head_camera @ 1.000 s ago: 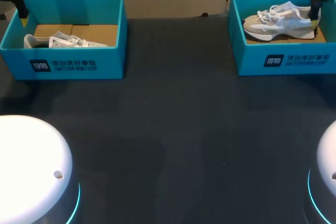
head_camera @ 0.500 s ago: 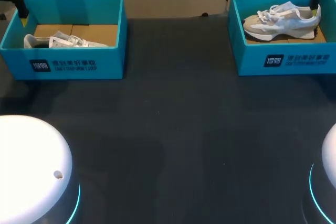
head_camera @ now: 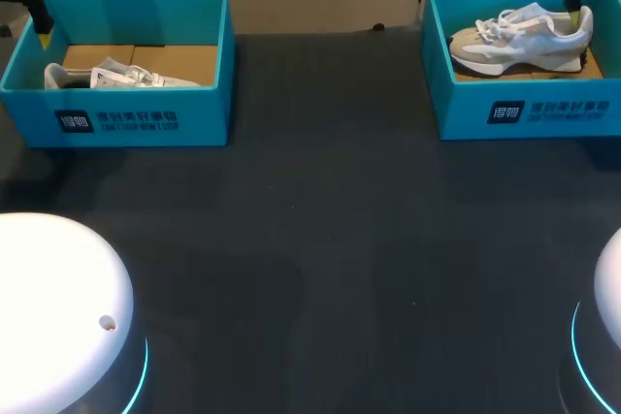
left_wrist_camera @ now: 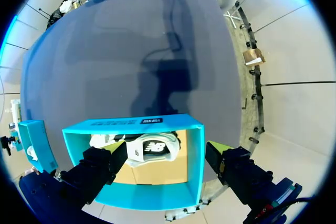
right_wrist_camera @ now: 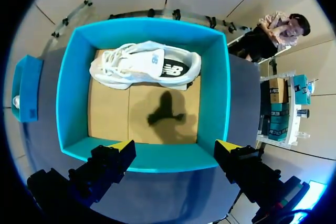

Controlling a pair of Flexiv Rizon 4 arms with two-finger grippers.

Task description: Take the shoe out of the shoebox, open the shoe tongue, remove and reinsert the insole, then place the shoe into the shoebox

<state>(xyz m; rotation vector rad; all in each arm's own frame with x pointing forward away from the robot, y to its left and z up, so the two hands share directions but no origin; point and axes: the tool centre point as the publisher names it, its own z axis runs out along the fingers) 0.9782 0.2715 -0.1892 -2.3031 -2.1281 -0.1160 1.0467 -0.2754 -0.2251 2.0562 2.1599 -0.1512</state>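
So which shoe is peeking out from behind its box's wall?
The left shoe, in the left shoebox: only its top shows above the front wall. The right shoe shows its whole side.

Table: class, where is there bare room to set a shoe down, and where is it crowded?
Free: the dark table between the left shoebox and right shoebox, and forward to the white arm bases. Also the cardboard floor of the right shoebox, beside its white sneaker. Tighter: the left shoebox's near side, where the left sneaker lies.
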